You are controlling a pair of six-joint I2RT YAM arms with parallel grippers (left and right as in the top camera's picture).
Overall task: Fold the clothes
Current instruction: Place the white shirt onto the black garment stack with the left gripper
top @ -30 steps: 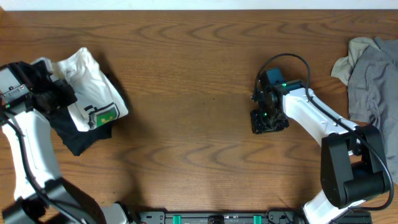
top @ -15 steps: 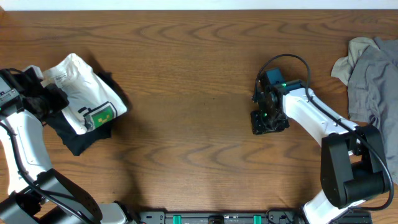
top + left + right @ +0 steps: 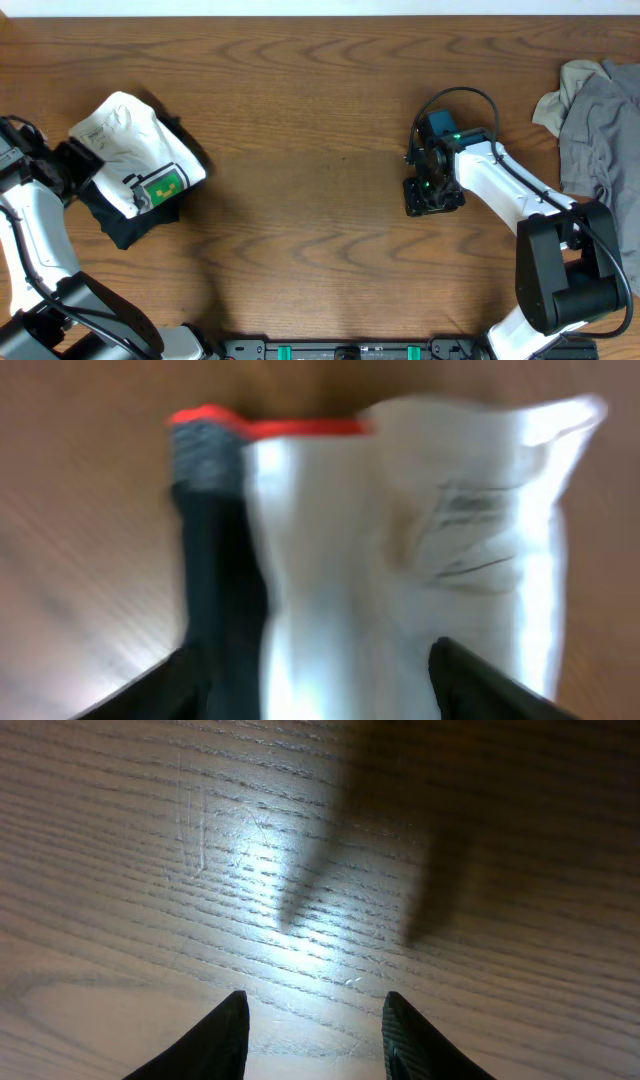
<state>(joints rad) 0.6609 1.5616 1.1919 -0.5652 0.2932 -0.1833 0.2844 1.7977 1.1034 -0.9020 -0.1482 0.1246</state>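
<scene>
Left gripper [image 3: 315, 665]: spread wide at folded white shirt [image 3: 128, 145], left edge
Right gripper [image 3: 312, 1008]: parted, empty
Grey clothes [image 3: 598, 120]: right edge

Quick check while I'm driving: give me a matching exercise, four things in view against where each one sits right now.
Things
1. white shirt
2. black garment
3. grey clothes
4. right gripper

Places
A. crumpled, far right
B. open over the bare table, right of centre
C. left side, lying on top
D. left side, underneath, poking out

Pairs: 1-C, 2-D, 3-A, 4-B
</scene>
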